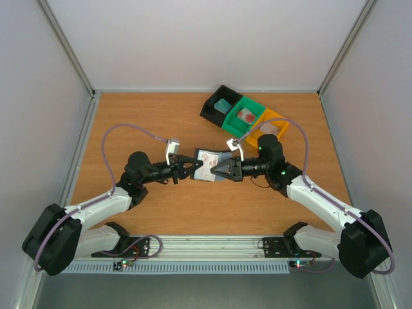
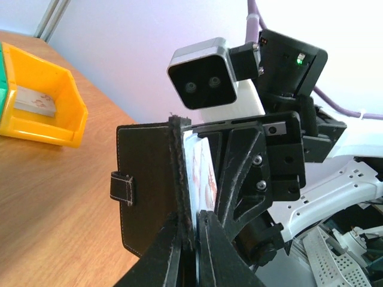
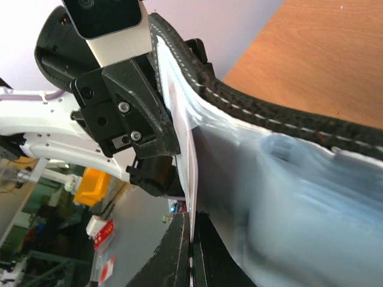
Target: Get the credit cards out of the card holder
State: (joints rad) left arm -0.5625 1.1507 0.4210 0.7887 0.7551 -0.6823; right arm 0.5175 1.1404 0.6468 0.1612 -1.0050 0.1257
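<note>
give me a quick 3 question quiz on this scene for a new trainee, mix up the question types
1. Which tray holds the teal card? A black, B green, C orange.
2. True or false: both grippers are open.
3. Fill in: the card pinched by the right gripper is mostly ___ in colour.

Key
1. A, the black tray.
2. False: the left gripper is shut on the card holder, and the right gripper is shut on the card.
3. Whitish.

Thin whitish card (image 3: 190, 185) edge pinched between the right jaws, against the card holder's (image 3: 269, 109) pale lining.
</note>
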